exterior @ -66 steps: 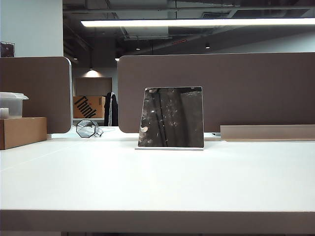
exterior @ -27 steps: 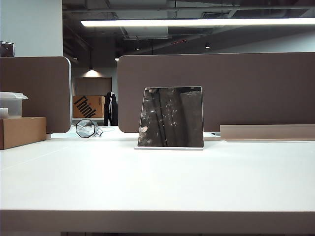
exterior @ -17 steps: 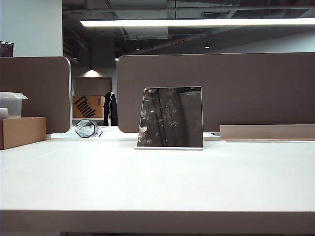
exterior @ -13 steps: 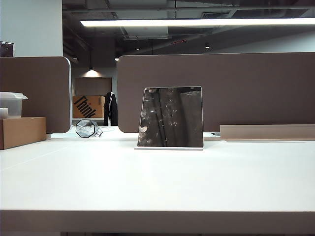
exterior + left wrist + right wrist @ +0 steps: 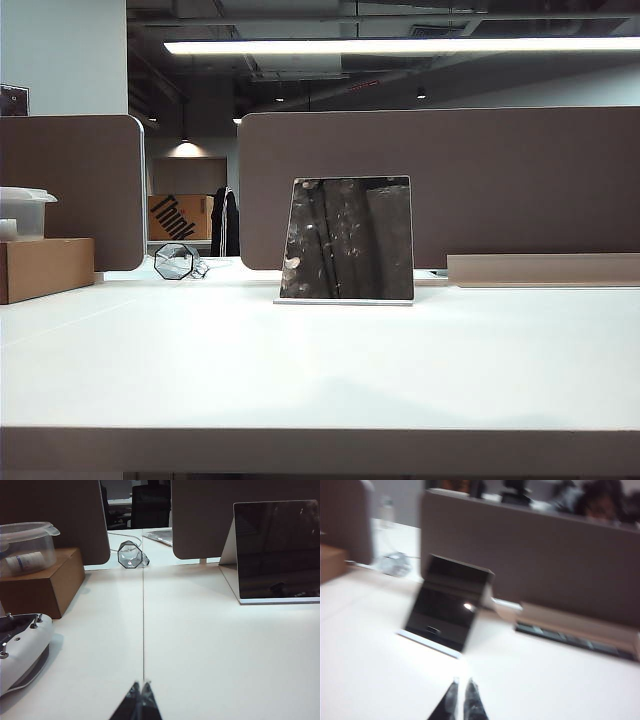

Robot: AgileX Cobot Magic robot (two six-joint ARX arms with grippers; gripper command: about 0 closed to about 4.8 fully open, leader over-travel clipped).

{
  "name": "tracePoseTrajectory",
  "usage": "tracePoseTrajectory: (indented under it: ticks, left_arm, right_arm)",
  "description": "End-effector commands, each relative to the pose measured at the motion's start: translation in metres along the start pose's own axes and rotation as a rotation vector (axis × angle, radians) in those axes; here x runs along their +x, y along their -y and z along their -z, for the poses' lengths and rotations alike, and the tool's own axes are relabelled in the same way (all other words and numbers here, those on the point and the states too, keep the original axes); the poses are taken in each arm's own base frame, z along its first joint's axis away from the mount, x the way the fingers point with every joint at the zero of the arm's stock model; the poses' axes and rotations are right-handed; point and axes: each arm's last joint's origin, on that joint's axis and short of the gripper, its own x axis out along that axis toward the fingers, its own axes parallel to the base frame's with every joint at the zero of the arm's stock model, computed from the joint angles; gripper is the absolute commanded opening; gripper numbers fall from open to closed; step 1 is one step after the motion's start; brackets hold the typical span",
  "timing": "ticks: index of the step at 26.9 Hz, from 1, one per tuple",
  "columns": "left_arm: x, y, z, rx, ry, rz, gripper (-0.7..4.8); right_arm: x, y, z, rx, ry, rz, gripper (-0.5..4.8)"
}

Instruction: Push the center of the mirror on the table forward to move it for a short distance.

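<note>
Left gripper (image 5: 140,692): fingertips together, holding nothing, above the plain white table (image 5: 200,645). Right gripper (image 5: 462,695): tips nearly together, empty, short of the dark frameless leaning mirror (image 5: 445,607). Mirror (image 5: 347,240) stands mid-table on its pale base strip, same spot as 2.5 s ago; right wrist view blurred.

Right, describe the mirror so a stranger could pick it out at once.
On the large white table, look to the far edge in front of the wide brown partition panel. There the dark, frameless, roughly square mirror leans upright on a thin pale base strip. Unlike the small octagonal glass object to its left, it is flat, tall and dark.
</note>
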Motion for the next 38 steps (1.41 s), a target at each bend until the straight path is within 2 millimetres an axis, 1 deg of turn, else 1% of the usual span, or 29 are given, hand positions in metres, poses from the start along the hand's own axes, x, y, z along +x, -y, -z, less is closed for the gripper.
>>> tracePoseTrajectory:
  ticks: [1, 6, 12, 15, 19, 22, 27, 38]
  left_arm:
    - [0.0, 0.0, -0.001, 0.001, 0.009, 0.004, -0.05]
    - [0.0, 0.0, -0.001, 0.002, 0.008, 0.003, -0.05]
    - [0.0, 0.0, -0.001, 0.002, 0.009, 0.003, -0.05]
    - [0.0, 0.0, -0.001, 0.002, 0.009, 0.003, -0.05]
    - [0.0, 0.0, -0.001, 0.002, 0.008, 0.003, -0.05]
    - [0.0, 0.0, -0.001, 0.002, 0.008, 0.004, -0.05]
    - [0.0, 0.0, -0.001, 0.002, 0.009, 0.003, -0.05]
    - [0.0, 0.0, -0.001, 0.002, 0.009, 0.004, -0.05]
  right_arm:
    - [0.01, 0.01, 0.027, 0.108, 0.047, 0.041, 0.26]
    - [0.012, 0.024, 0.075, 0.146, 0.042, 0.205, 0.27]
    - [0.009, 0.03, 0.127, 0.148, 0.032, 0.345, 0.27]
    - [0.009, 0.028, 0.148, 0.147, 0.044, 0.352, 0.27]
    - [0.011, 0.026, 0.17, 0.153, 0.032, 0.346, 0.26]
    - [0.012, 0.024, 0.182, 0.155, 0.024, 0.332, 0.26]
    - [0.015, 0.022, 0.196, 0.152, 0.042, 0.308, 0.27]
    - [0.016, 0.02, 0.197, 0.133, 0.028, 0.287, 0.26]
